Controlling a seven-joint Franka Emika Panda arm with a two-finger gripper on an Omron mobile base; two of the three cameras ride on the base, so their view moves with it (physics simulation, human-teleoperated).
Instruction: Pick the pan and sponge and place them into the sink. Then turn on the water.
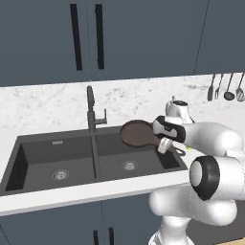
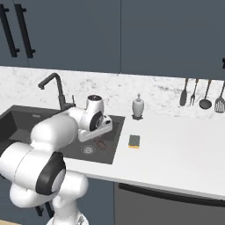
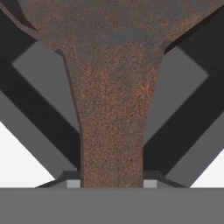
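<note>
- Pincer [image 1: 166,147]: clenched on the handle of the pan [image 1: 137,133]; the hand view shows the rusty brown handle [image 3: 112,144] running up from between the two finger tips [image 3: 73,183] and widening into the pan body at 12 o'clock; each tip sits against one side of the handle
- Pan: held up above the right basin of the sink [image 1: 57,143], near the basin's back edge; in the left base view the round body lies at 9 o'clock from the pincer and the handle end pokes out at 4 o'clock of it; whether the pan touches the sink rim I cannot tell
- Sponge [image 2: 134,141]: flat on the white table [image 2: 176,154], just beside the sink's right rim, at 3 o'clock from the pincer in the right base view; dark face up, yellow edge showing; apart from the pincer
- Sink: double basin, dark grey; a round steel drain [image 1: 129,166] in the right basin and another [image 1: 60,174] in the left
- Faucet [image 1: 91,111]: upright behind the divider between the basins, at 9 o'clock from the pan in the left base view
- Soap dispenser [image 2: 138,107]: white, upright on the table by the backsplash, at 12 o'clock from the sponge
- Utensils [image 2: 202,94]: hanging against the marble backsplash, well apart, at 2 o'clock from the sponge
</note>
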